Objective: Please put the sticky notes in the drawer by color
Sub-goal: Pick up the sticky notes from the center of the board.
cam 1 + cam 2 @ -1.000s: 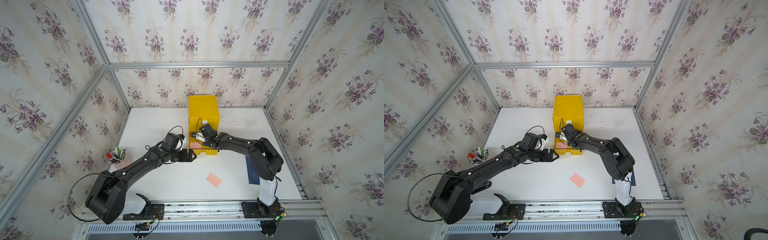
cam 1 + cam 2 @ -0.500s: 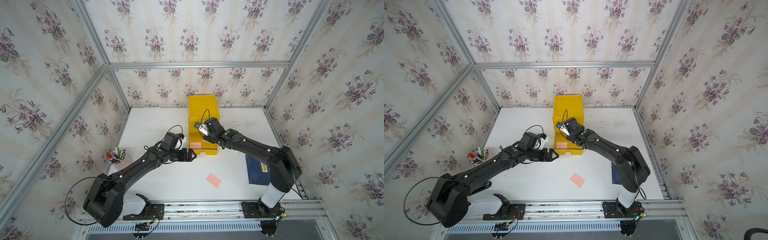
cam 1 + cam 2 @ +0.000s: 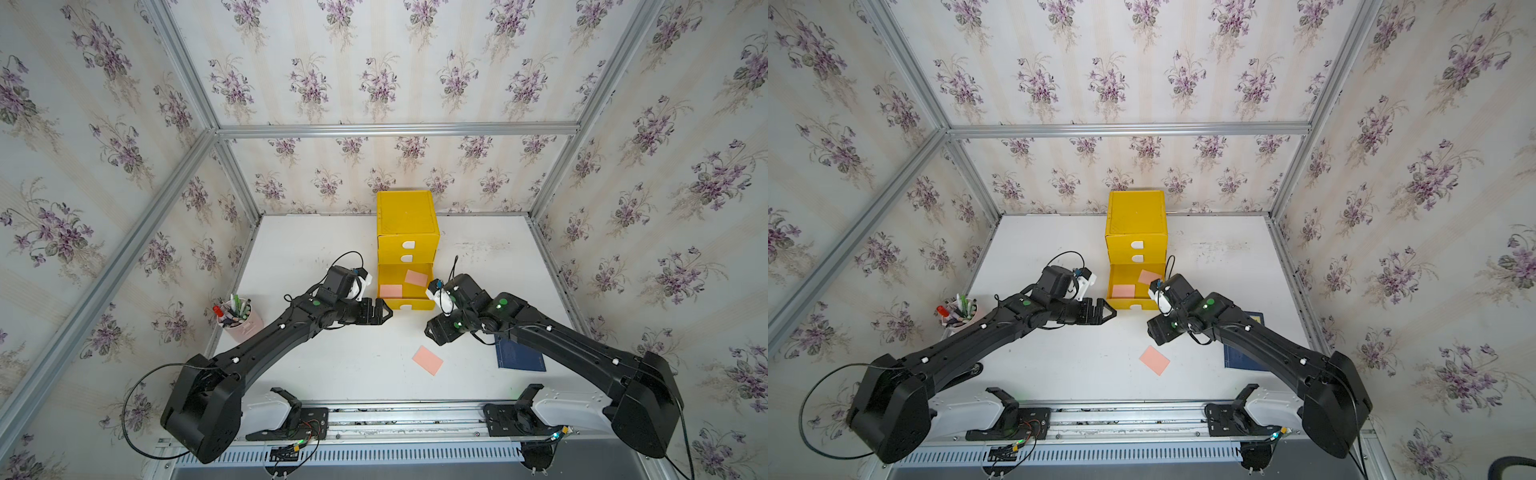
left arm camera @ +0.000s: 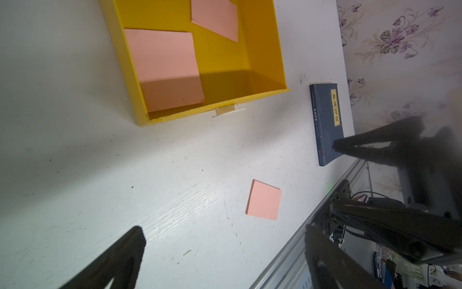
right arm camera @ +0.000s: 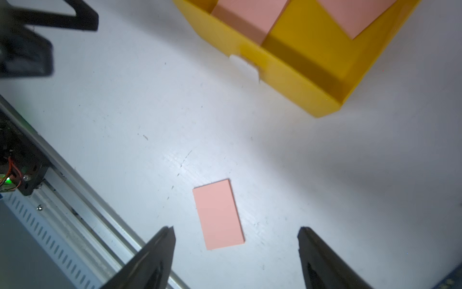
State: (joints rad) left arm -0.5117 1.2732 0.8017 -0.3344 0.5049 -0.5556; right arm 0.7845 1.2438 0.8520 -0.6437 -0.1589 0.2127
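Observation:
The yellow drawer chest (image 3: 407, 224) stands at the back of the table with its bottom drawer (image 3: 405, 306) pulled out. Two pink sticky notes (image 3: 390, 290) (image 3: 416, 277) lie inside it, also seen in the left wrist view (image 4: 162, 67). A third pink sticky note (image 3: 427, 360) lies flat on the table in front. My right gripper (image 3: 433, 333) hangs open over the table, just behind that note (image 5: 218, 214), its jaws (image 5: 235, 229) empty. My left gripper (image 3: 384, 311) stands open and empty by the open drawer's front left corner.
A dark blue book (image 3: 519, 355) lies at the front right, partly under my right arm. A pink cup of pens (image 3: 237, 313) stands at the left edge. The metal rail (image 3: 395, 409) runs along the table's front edge.
My right arm has drawn back from the open drawer toward the table's front, and its jaws have opened wider. A second pink note now shows in the drawer. The left arm has hardly moved.

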